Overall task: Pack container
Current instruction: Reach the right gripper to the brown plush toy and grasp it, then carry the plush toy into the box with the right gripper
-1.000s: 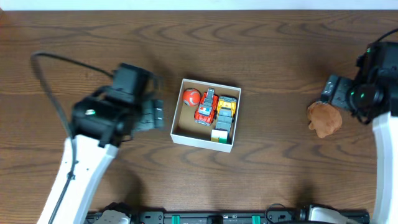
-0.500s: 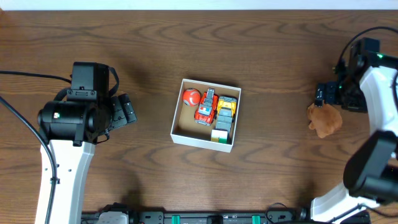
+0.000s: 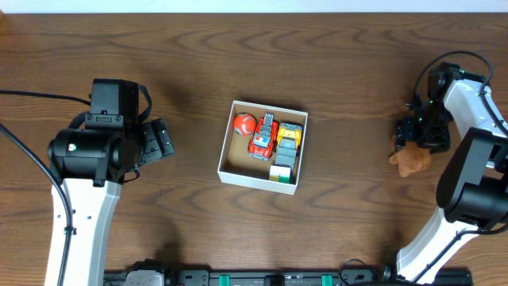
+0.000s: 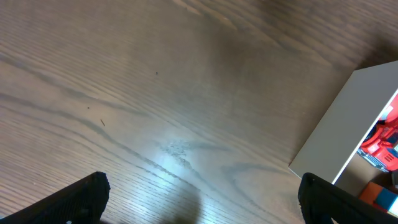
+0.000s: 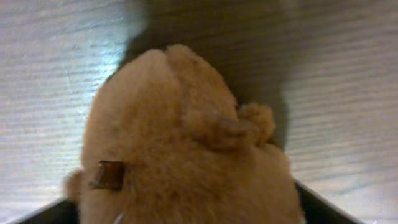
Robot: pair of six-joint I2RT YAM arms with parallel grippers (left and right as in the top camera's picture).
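Observation:
The container (image 3: 259, 181), a shallow white box with a brown inside, sits mid-table holding a red ball (image 3: 244, 123), a red truck (image 3: 263, 137) and a yellow car (image 3: 288, 143). Its white wall (image 4: 348, 124) shows at the right of the left wrist view. A brown plush toy (image 3: 410, 161) lies at the far right. My right gripper (image 3: 415, 141) reaches down over it, and the plush (image 5: 180, 143) fills the gap between the fingers, which are still closing on it from both sides. My left gripper (image 3: 165, 141) hangs open over bare wood left of the container, nothing between its fingers (image 4: 81, 196).
The dark wooden tabletop (image 3: 357, 71) stretches around the box. The right arm's white links (image 3: 476, 119) run down the right edge, and the left arm (image 3: 87, 206) rises from the front left. A black rail (image 3: 270, 278) lines the front edge.
The left arm swung left, away from the container, then stayed still. The right gripper came down onto the plush toy and its jaws narrowed around it; the toy shifted slightly.

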